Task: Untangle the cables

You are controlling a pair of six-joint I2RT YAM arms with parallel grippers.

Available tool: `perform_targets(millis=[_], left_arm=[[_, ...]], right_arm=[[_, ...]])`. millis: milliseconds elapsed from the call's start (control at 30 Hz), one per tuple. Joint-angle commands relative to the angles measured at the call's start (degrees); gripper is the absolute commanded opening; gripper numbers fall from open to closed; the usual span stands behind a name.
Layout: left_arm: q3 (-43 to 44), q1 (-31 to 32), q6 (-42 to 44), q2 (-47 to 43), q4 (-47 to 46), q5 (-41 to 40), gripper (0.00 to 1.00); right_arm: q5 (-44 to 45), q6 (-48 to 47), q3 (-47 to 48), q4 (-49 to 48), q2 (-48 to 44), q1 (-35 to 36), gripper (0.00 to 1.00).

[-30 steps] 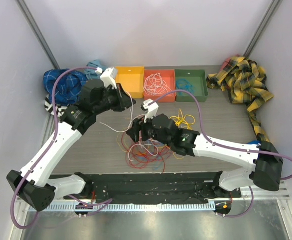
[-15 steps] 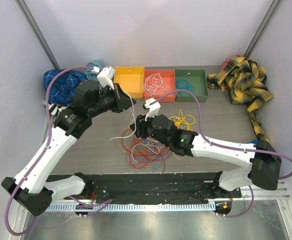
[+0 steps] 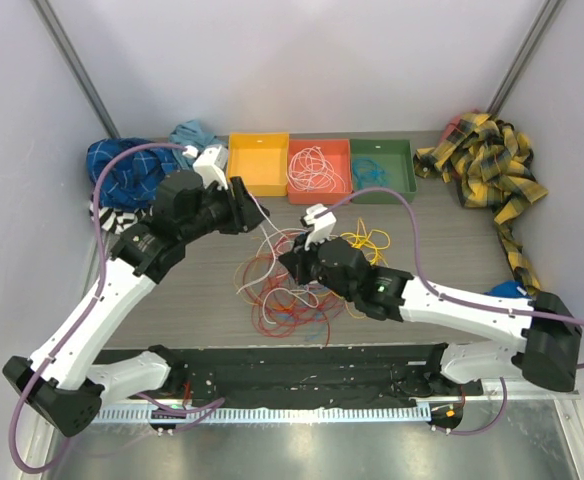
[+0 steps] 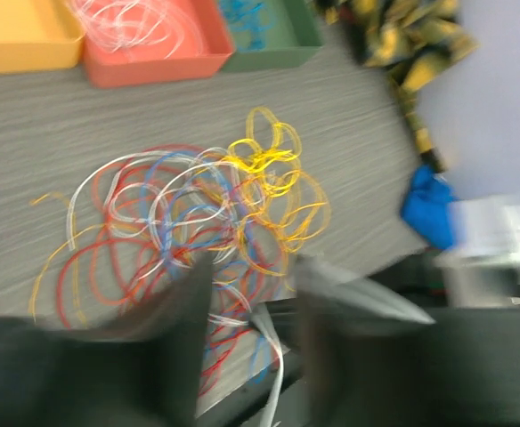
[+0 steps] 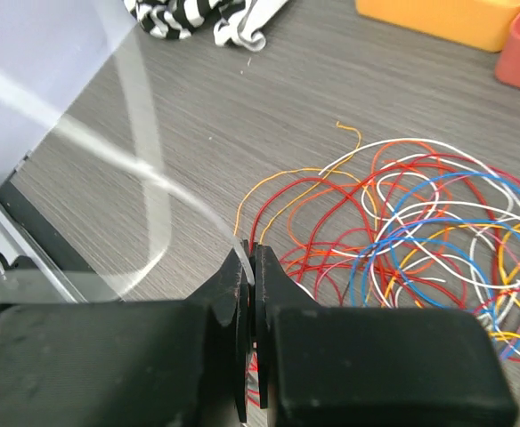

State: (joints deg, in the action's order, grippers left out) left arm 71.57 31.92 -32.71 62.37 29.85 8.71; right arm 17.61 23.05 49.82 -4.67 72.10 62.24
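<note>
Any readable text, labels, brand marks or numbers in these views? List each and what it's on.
None can be read in any view.
The orange tray, the red tray and the green tray are plain.
The cables carry no tags.
The plaid cloth shows only its pattern.
The left wrist view is motion-blurred, and no lettering can be made out there.

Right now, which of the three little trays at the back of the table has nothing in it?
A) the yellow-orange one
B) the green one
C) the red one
A: the yellow-orange tray shows only its bare floor, while the red tray holds a bundle of white cables and the green tray holds a blue cable.
</note>
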Motion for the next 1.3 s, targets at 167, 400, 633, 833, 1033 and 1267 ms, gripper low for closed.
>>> perform_targets(millis=[167, 400, 633, 833, 1033, 1267], left_arm=[[-6.44, 0.16, -0.16, -3.57, 2.67, -13.79, 1.0], [-11.36, 0.16, -2.53, -8.75, 5.4, -21.61, 1.0], [-19.53, 0.25, -5.61, -17.71, 3.29, -22.6, 1.0], [-20.5, 0.16, -6.23, -19.48, 5.22, -21.02, 1.0], [-22.87, 0.16, -7.72, -21.58, 6.37, -19.79, 1.0], [-27.71, 0.16, -9.74, -24.05, 5.31, -18.47, 1.0]], right_arm=[[7.26, -3.62, 4.57, 4.31, -7.94, -0.19, 0.01], [8.67, -6.44, 17.05, 9.94, -4.69, -4.83, 0.01], [5.24, -3.97, 36.26, 10.11, 2.6, -16.16, 0.01], [5.86, -6.35, 56.21, 12.92, 16.11, -23.03, 0.01], [3.05, -6.08, 77.21, 17.14, 29.31, -30.42, 0.01], [-1.86, -3.02, 88.43, 18.73, 42.16, -34.72, 0.01]])
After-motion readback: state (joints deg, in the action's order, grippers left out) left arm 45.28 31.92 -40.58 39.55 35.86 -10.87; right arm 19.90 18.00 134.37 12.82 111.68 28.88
